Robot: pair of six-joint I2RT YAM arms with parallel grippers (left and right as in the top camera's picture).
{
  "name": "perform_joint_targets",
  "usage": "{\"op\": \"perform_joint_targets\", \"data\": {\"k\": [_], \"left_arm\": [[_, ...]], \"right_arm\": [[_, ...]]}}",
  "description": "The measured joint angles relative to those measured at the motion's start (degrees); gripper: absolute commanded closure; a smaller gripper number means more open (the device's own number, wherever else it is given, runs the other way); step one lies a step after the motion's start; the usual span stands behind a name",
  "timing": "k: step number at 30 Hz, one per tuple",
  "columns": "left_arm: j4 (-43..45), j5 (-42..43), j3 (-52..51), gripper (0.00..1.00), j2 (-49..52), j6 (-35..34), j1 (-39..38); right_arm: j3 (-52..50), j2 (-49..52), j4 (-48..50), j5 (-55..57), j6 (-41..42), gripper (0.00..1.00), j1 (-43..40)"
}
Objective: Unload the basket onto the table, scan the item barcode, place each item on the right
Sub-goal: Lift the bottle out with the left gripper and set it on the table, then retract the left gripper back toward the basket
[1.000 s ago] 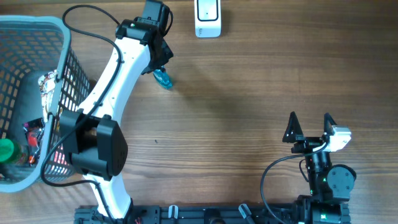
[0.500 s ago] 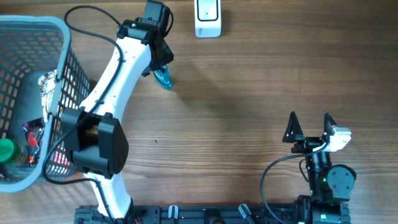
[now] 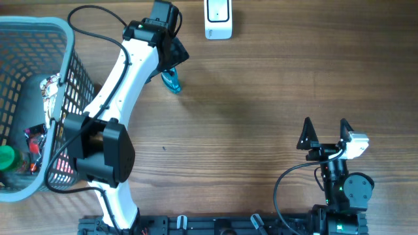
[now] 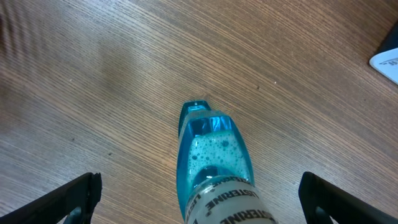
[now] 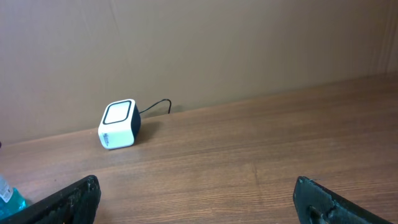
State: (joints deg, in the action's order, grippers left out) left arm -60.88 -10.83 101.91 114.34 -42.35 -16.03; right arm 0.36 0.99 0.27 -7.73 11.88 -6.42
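Bottle (image 4: 214, 168) is lying flat on the table (image 3: 261, 98), near the scanner (image 3: 219, 19), a bit left of it and closer to the robot. The left gripper (image 4: 200, 199) sits right over it with its jaws spread wide. Both fingers are well clear of the bottle's sides, so nothing is held.

The bit that matters: the bottle's long axis runs straight out from the left wrist, down the middle between the fingers, with the blue end pointing away and the label (image 4: 230, 205) end closest to the camera. I can't spot a barcode from here.

The right gripper (image 3: 325, 134) is wide open too, but well apart on the other side of the table. I'd say the left arm is the one to close on the bottle and carry it to the scanner.
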Motion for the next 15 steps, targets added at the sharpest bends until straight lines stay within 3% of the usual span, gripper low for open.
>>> {"op": "perform_joint_targets", "data": {"k": [5,11,14,15], "left_arm": [[-5.33,0.39,8.46,0.0,-2.05,0.0,0.0],[-13.25,-4.07,22.14,0.0,-20.22,0.0,1.38],[-17.59,-9.07,23.71,0.0,-29.05,0.02,11.13],[-20.72,-10.1,23.93,0.0,-30.71,0.0,17.68]], "right_arm": [[0.0,0.0,0.0,0.02,-0.02,0.0,0.0],[0.0,0.0,0.0,0.02,0.0,0.0,0.0],[0.0,0.0,-0.02,0.0,0.0,0.0,-0.02],[0.0,0.0,0.02,0.02,0.0,0.0,0.0]]}}
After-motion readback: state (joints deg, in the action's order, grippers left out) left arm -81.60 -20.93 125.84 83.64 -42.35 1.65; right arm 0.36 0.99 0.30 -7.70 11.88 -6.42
